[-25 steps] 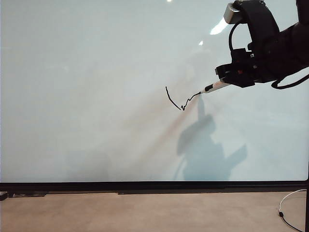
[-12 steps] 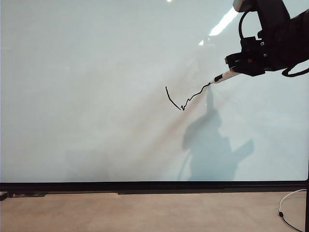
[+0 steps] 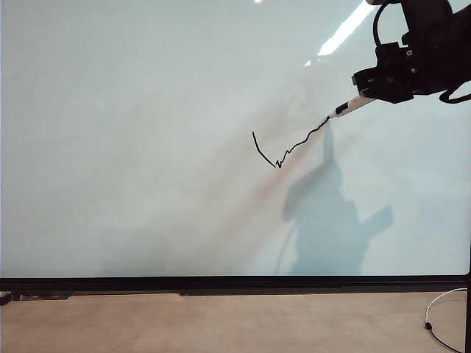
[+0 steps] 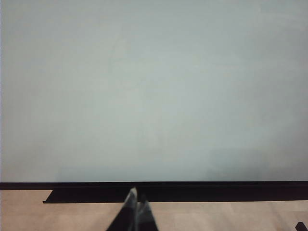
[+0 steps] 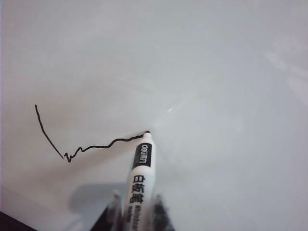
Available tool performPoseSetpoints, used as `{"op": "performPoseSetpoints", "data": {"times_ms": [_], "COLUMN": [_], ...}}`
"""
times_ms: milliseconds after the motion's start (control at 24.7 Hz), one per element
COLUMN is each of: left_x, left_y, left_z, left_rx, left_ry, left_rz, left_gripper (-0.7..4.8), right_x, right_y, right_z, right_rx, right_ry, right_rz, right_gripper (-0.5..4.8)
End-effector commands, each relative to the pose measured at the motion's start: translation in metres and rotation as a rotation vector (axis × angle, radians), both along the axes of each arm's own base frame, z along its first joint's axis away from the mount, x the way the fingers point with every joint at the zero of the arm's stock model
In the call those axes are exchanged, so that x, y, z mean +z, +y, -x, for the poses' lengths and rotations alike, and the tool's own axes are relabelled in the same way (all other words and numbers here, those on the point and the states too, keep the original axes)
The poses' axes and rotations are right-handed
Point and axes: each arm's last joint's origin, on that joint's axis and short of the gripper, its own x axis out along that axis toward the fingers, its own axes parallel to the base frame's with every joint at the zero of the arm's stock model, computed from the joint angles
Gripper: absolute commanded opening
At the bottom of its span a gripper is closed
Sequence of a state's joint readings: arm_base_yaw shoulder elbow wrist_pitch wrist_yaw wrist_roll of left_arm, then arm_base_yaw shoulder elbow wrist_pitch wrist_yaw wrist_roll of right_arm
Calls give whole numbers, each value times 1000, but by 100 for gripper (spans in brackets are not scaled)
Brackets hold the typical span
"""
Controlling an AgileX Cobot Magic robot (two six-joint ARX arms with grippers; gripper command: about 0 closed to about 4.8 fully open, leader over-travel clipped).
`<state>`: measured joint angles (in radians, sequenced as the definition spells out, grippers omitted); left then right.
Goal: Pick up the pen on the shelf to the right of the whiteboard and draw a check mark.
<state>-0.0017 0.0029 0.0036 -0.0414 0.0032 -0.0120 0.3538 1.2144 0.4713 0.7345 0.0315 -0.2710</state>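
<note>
The right pincer (image 5: 136,204), clamped on the slim white-barrelled pen (image 5: 140,178), holds its black tip at the upper-right end of the thin black check mark (image 3: 288,148) on the glossy white whiteboard (image 3: 147,147), while the left pincer (image 4: 135,211), fingers together, sits far off below the whiteboard's black bottom edge.

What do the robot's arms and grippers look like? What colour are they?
The right gripper is black and blocky, on a thick black arm with a looping black cable, a tiny red spot, and a grey camera box on top. The left gripper shows only two slim, dark, pointed fingers with paler edges.

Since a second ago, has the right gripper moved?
Yes. In the exterior view the right gripper, shut on the pen, has gone up and right relative to the check mark's fixed bottom corner, lengthening its right stroke on the whiteboard.
</note>
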Motion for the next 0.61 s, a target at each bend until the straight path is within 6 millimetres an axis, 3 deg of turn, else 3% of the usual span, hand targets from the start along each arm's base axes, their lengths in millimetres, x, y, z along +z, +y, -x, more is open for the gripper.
{"op": "performPoseSetpoints", "data": {"times_ms": [40, 606], "left_x": [2, 2], "left_y": [0, 0], "left_z": [0, 0], "left_rx": [0, -1], "left_ry": [-15, -15], "left_rz": [-4, -4], "left_gripper": [-4, -4], "right_x": [8, 18], "right_y": [-4, -11], "right_z": [0, 4], "right_rx": [-25, -52], "right_ry": [-40, -72], "right_rz": [-11, -5], "right_gripper": [-7, -7]}}
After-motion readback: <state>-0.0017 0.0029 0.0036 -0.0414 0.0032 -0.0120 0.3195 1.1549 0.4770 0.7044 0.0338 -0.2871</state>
